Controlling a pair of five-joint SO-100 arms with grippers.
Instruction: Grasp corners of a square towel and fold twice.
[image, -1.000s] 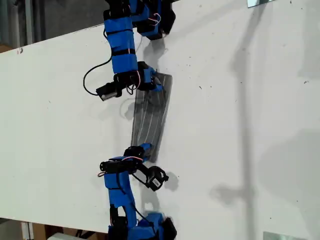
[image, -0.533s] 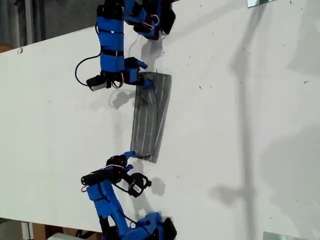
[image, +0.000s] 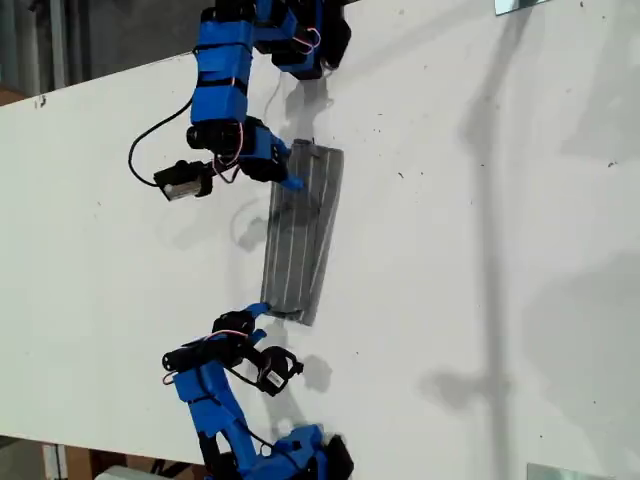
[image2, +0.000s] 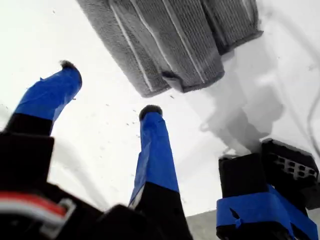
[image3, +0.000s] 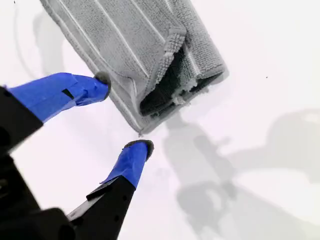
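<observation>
Grey pinstriped square towel (image: 300, 235) lies folded into a narrow strip on the white table (image: 480, 250), its stripes running along its length, roughly midway between the two blue arms.

My first gripper (image: 288, 170) is at the strip's end nearer the exterior view's top. Its blue-taped fingers (image2: 155, 145) are spread wide with nothing between them. In the first wrist view the folded end of the cloth (image2: 175, 40) lies beyond the fingertips, apart from them.

My second gripper (image: 255, 313) is at the opposite end, just beside the corner nearest the exterior view's bottom left. Its fingers are likewise spread and grip nothing. In the second wrist view one fingertip (image3: 102, 78) sits at the long edge of the cloth (image3: 125, 40); contact cannot be confirmed. The other fingertip (image3: 142, 145) is over bare table just beside the corner (image3: 141, 131). The layers at this end gape slightly.
</observation>
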